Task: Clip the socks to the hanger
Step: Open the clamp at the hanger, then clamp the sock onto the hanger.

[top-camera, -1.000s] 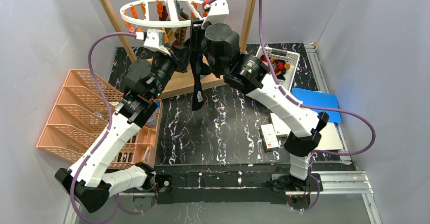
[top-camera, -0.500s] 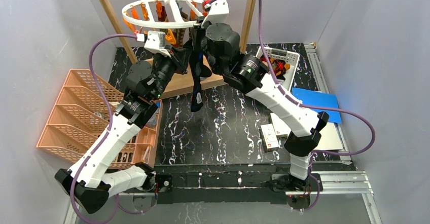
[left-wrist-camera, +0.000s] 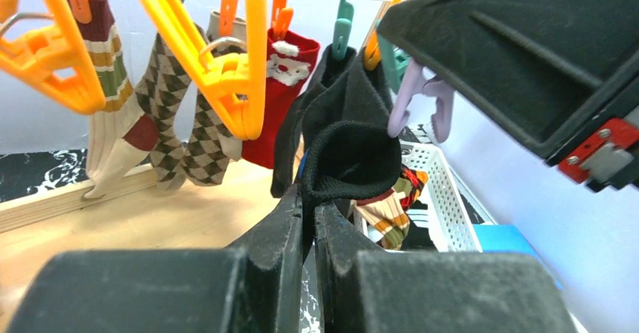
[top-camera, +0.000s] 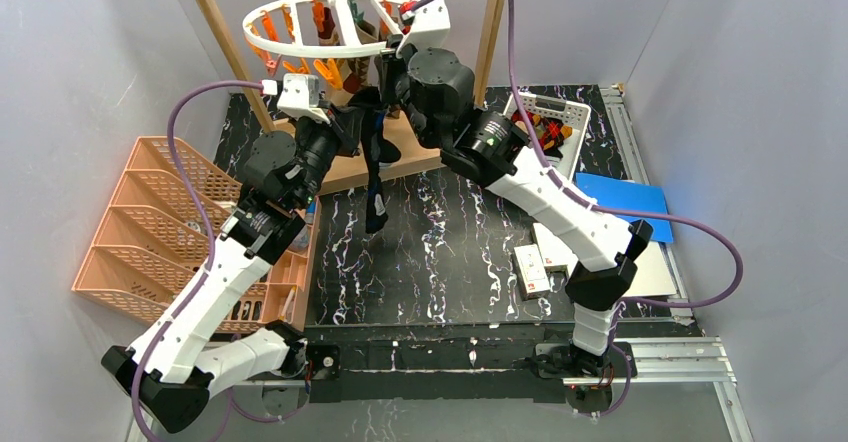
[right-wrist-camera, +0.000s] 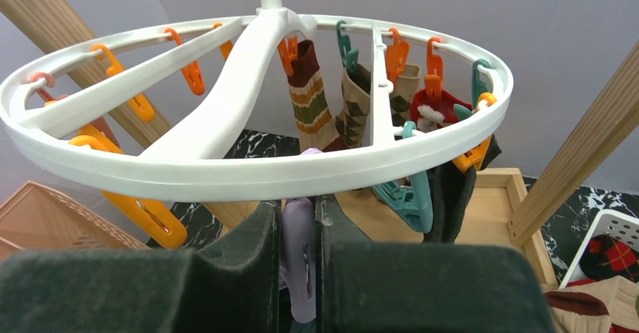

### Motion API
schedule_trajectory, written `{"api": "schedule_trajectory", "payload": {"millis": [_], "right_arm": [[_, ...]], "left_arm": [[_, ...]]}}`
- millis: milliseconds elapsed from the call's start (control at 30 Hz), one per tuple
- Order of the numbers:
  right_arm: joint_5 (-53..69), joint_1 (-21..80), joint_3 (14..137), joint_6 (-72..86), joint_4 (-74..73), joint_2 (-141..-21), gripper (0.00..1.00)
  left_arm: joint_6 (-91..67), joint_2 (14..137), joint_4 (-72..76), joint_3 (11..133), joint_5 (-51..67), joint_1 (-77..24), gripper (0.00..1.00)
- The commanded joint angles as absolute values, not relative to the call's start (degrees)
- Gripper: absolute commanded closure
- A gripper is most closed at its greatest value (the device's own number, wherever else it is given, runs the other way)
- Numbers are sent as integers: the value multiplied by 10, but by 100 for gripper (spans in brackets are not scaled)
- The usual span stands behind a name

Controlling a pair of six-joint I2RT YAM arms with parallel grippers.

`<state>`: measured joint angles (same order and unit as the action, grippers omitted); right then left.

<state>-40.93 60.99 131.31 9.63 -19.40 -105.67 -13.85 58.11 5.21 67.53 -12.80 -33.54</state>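
The left end effector (left-wrist-camera: 309, 201) is clamped on the cuff of a black sock (left-wrist-camera: 353, 148), which sits just below the hanger (right-wrist-camera: 249, 169). The right end effector (right-wrist-camera: 300, 209) pinches a lilac clip (right-wrist-camera: 299, 254) dangling under the ring's near rim.

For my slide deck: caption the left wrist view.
Left gripper pinching a black fabric sock beside a lilac plastic clip, patterned socks hanging behind.

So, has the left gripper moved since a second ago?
Yes. Against the wooden frame, the left gripper has shifted down the top view, toward the arm bases.
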Motion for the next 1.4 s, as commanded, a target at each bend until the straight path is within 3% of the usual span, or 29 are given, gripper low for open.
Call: {"api": "schedule_trajectory", "payload": {"millis": [0, 1067, 1367], "right_arm": [[-408, 608, 1310, 89, -155, -1022, 99], [-388, 606, 1257, 116, -141, -1012, 99], [-384, 606, 1143, 97, -24, -966, 99]], "left_arm": [[-130, 558, 53, 671, -161, -337, 100], [-153, 565, 73, 714, -124, -337, 100], [-191, 561, 76, 717, -91, -337, 100]]}}
